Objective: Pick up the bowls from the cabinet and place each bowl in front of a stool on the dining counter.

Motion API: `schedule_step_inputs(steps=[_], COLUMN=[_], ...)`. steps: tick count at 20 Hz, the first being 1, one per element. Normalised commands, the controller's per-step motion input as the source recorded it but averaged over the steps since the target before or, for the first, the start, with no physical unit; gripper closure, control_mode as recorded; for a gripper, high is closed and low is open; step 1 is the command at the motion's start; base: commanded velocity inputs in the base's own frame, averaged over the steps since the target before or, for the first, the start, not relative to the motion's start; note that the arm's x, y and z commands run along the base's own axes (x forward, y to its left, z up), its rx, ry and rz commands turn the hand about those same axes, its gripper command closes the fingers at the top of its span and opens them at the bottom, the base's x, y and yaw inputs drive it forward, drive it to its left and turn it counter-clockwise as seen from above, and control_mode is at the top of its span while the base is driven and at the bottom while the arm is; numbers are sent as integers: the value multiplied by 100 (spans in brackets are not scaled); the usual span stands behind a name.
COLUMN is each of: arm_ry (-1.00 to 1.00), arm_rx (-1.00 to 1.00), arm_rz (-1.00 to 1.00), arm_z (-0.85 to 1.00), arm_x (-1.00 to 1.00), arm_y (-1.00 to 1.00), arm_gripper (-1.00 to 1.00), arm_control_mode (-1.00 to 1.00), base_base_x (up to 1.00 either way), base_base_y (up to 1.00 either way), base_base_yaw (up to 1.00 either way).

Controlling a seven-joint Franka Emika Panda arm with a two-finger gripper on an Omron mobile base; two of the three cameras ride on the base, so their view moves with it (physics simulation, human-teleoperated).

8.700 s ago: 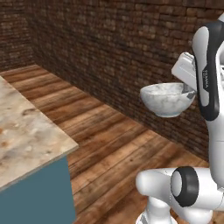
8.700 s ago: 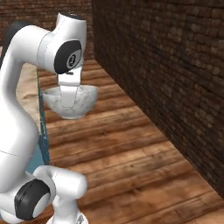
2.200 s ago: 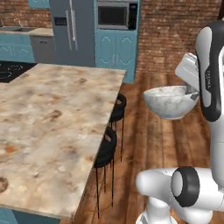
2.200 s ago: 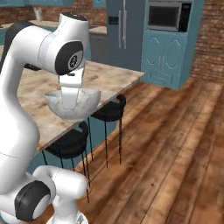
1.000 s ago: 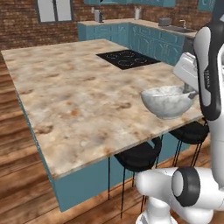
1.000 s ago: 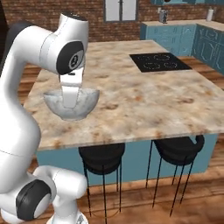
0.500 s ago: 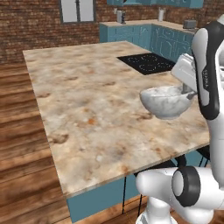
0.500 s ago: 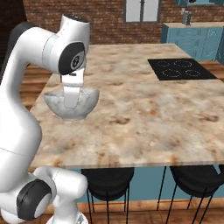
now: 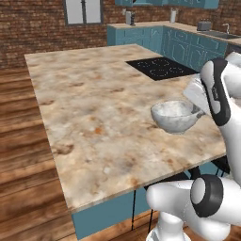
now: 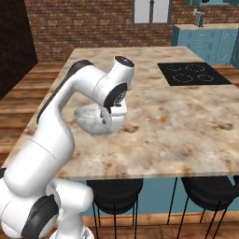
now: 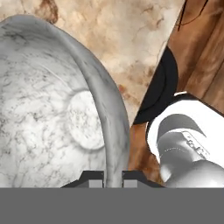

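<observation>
Hand view: the round grey-white marbled stone bowl (image 11: 57, 109) has its rim pinched between the closed end effector (image 11: 113, 177) fingers. It hangs above the beige-pink marbled stone worktop (image 9: 94, 108), near the edge with a black round stool (image 10: 114, 189) beyond it.

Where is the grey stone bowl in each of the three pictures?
Left base view: the marbled bowl is right of centre, held over the dining counter near its front edge.
Right base view: the bowl is left of centre, under the arm's wrist, over the counter.
Hand view: the bowl takes up the left half, its rim pinched by the gripper.
Shared landmark: the black stool seat below the counter edge.
</observation>
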Motion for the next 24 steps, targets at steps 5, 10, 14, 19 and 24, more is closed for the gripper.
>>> schedule_step_inputs(steps=[5, 10, 14, 19, 24], arm_ry=[-21, -20, -8, -1, 0], arm_rx=[-1, 0, 0, 1, 4], arm_rz=[0, -4, -3, 0, 0], arm_z=[-100, -82, -66, -51, -37], arm_x=[76, 38, 24, 22, 39], arm_y=[1, 9, 25, 9, 0], arm_gripper=[100, 100, 100, 100, 100], arm_control_mode=[-100, -100, -100, -100, -100], base_base_x=[0, 0, 0, 0, 0], base_base_y=[0, 0, 0, 0, 0], base_base_yaw=[0, 0, 0, 0, 0])
